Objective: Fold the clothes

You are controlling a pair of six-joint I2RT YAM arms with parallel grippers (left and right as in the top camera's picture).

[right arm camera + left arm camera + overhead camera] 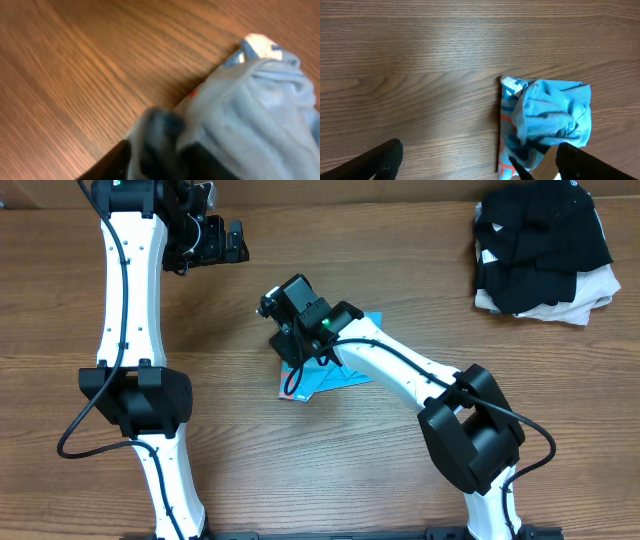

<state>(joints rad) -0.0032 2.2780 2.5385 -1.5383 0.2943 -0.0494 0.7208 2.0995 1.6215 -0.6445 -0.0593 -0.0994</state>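
Shirt (322, 383) lies mid-table (300, 480). It is a small bunched packet, not a flat sheet. In the left wrist view, red lettering shows along its left edge and a white patch at the upper corner. The top layer is heavily wrinkled.

Right claw (296, 352) is down on the shirt, over its left part as the overhead camera sees it. The right wrist view is blurred. It does show a ridge of blue cloth running between two dark fingers that stand close together. I read this as the claw closed on a fold of the shirt. Judgement: the pinch sits near an edge so that one layer can be carried over the rest.

Left claw (238, 242) is well apart from the shirt, at the far left of the table and above the wood. Its jaws are spread wide with nothing between them. Judgement: it is parked clear to give the right arm room, and from there its camera looks straight onto the packet.

Black pile (540, 245) sits in the far right corner with pale cloth under it, well apart and not involved.

Status, as a judgement: folding is well along, but the packet is lumpy rather than squared.

Risk: the cloth is thin and nothing pins the opposite side, so a one-point pull may drag the whole bundle instead of turning one layer.
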